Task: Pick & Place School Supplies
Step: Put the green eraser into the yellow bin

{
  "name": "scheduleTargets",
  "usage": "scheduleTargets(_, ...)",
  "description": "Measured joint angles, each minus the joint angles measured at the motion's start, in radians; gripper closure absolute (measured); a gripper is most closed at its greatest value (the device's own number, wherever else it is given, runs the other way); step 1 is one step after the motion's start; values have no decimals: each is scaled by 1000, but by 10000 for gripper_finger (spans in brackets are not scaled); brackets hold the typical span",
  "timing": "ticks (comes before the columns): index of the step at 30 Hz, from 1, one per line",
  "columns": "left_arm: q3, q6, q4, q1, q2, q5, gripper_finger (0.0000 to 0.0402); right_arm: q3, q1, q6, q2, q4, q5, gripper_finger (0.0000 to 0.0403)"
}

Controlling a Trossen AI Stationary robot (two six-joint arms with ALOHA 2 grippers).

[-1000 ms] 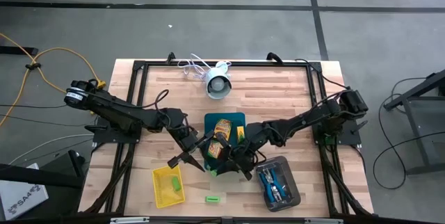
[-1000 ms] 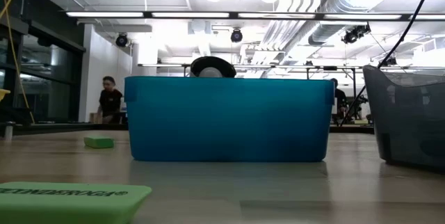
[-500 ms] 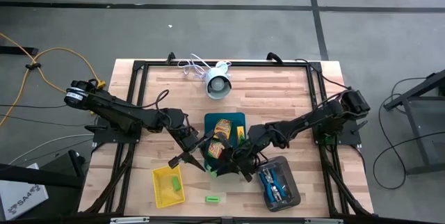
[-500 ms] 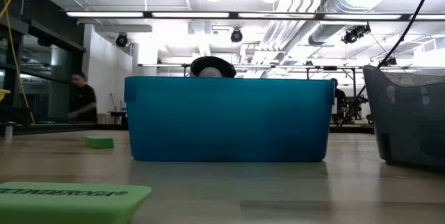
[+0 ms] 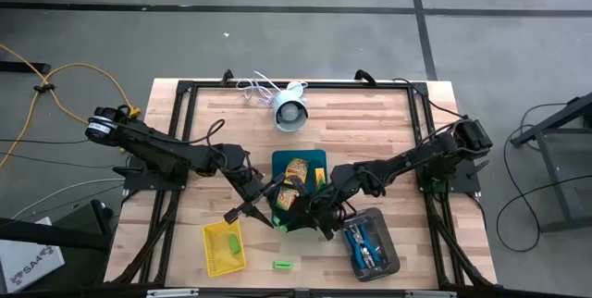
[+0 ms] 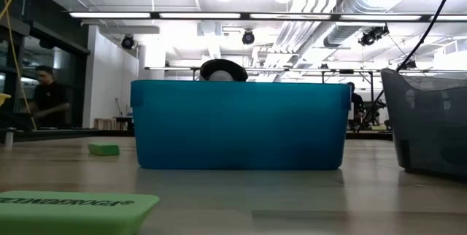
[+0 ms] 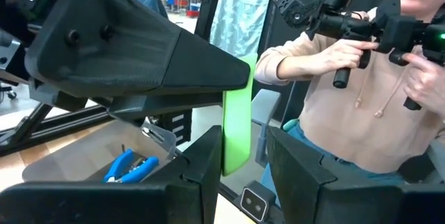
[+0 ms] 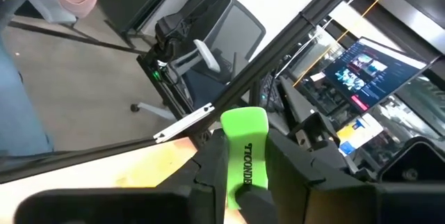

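Though hard to resolve from above, reads as a mid-air handover just front of teal tray [image 5: 314,156]. Right gripper [image 8: 243,161] pressed onto one end of block [image 8: 245,147], printed face showing, long axis running out ahead of its fingers. Left gripper [image 7: 245,147] straddling the other end, jaws spread: block against one finger [image 7: 208,172], visible gap to the other. Not clamped on that side yet.

Next move, best guess: close left, then release right. Hinges on block sitting off-centre in left's gap, so expect a nudge or tilt on closing.

Likely drop is yellow tray [image 5: 211,259], on left arm's side and already holding a green block [image 5: 233,241].

Around:
- second green block [image 5: 283,265] loose on table [image 5: 388,122], near front edge
- three boxes [image 5: 296,168] in teal tray
- pliers [image 5: 363,242] in grey tray [image 5: 379,217], just beside right gripper

Both wrists crowd the same spot, so collision risk on retreat.
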Motion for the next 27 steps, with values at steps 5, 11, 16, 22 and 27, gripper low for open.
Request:
scheduleTargets(5,0,1,14,0,0,0,289,0,-1,-13,0,4,18,329)
scheduleTargets(11,0,1,15,0,0,-27,290,0,-1,-36,0,4,29,330)
scheduleTargets(16,0,-1,15,0,0,-32,314,0,-1,-49,0,4,30,330)
scheduleTargets(22,0,-1,15,0,0,-34,357,0,-1,-49,0,4,30,330)
scheduleTargets(27,0,-9,14,0,0,-34,365,0,-1,-49,0,-1,29,329)
